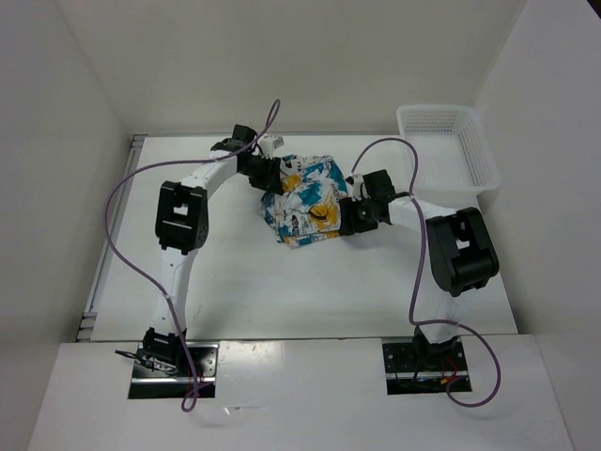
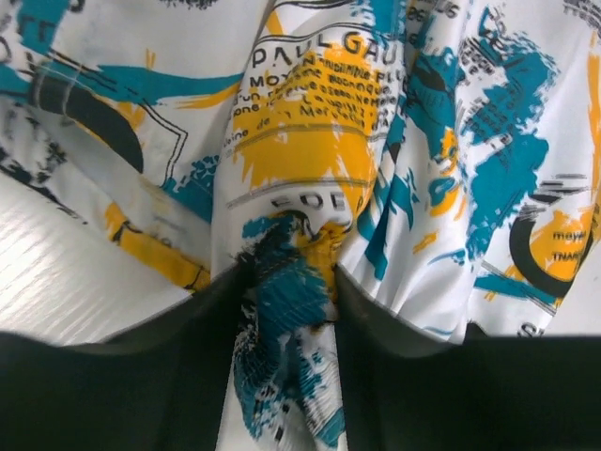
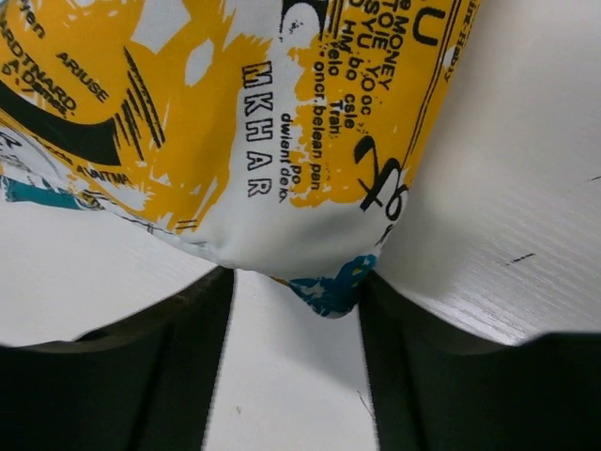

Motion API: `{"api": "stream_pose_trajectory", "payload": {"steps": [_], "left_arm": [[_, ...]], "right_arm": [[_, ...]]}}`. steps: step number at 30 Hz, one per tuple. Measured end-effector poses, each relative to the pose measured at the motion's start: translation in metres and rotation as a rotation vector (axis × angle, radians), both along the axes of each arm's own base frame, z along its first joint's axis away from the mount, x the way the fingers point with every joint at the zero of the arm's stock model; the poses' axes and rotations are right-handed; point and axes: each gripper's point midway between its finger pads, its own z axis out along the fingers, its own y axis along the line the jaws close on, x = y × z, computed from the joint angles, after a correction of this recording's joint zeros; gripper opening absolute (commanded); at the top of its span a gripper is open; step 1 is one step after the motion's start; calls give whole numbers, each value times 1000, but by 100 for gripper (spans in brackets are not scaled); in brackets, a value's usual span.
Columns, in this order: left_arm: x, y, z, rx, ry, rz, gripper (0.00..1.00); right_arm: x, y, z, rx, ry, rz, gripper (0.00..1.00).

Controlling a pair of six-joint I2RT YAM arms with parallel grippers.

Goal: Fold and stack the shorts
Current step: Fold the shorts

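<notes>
Crumpled printed shorts (image 1: pixel 302 202) heaped on the table (image 1: pixel 282 291)

The white worktop (image 1: pixel 282 291) carries two things. The shorts (image 1: pixel 305 202), white cloth printed with yellow-orange and teal patches and dark lettering, lie bunched in a crumpled heap around the middle. A white plastic mesh basket (image 1: pixel 441 113) stands well apart from them in the far right corner.

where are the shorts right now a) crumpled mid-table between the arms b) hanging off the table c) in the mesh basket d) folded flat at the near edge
a: the shorts lie crumpled mid-table, and the basket stands apart at the far right corner, no cloth in it.
</notes>
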Motion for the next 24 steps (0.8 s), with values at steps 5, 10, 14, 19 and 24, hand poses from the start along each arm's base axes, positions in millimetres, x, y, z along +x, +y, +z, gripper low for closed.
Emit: {"api": "stream_pose_trajectory", "payload": {"steps": [5, 10, 14, 19, 24], "left_arm": [[2, -3, -8, 0, 11, -7, 20], [14, -3, 7, -13, -32, -3, 26], [28, 3, 24, -34, -77, 8, 30], [44, 25, 33, -19, -113, 58, 33], [51, 36, 31, -13, -121, 81, 49]], "right_arm": [[2, 1, 0, 10, -7, -14, 28], [9, 1, 3, 15, -21, -41, 0], [11, 2, 4, 20, -31, -45, 0], [8, 2, 1, 18, -32, -32, 0], [3, 0, -5, 7, -29, -6, 0]]}}
